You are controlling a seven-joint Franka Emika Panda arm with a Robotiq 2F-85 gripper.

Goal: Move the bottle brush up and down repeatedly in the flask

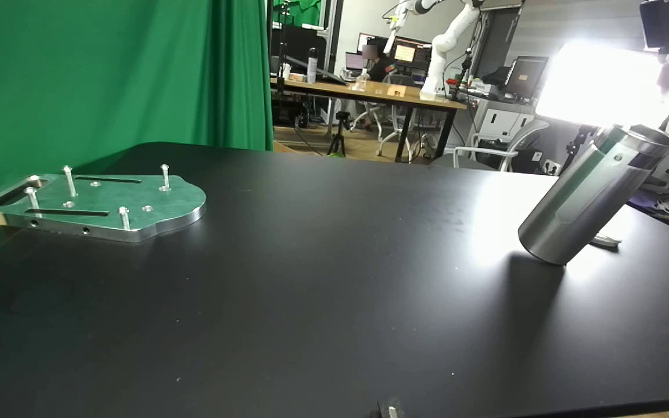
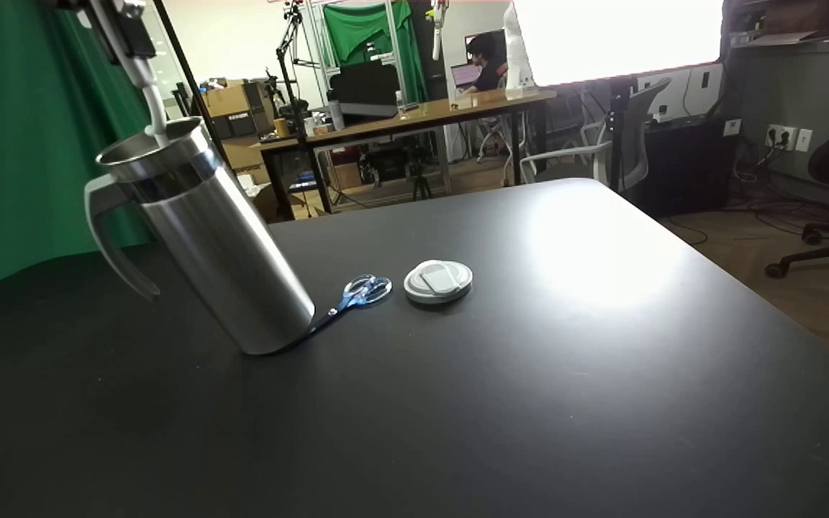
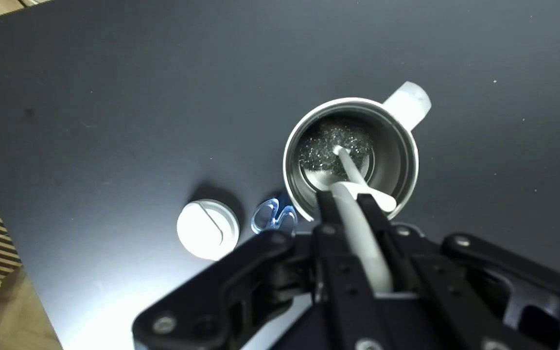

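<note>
Claw (image 3: 347,200) grips brush (image 3: 363,238) — bristles (image 3: 326,141) apparently below flask (image 2: 234,266) rim (image 2: 166,164) — open table (image 3: 187,87) beyond.

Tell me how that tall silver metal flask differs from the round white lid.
The tall silver metal flask stands much higher than the low, round white lid. The flask has a curved grey handle; the lid shows none. The flask is open, with a white-stemmed bottle brush reaching in; the lid's top looks closed. Both look round from above and rest on the black table.
</note>
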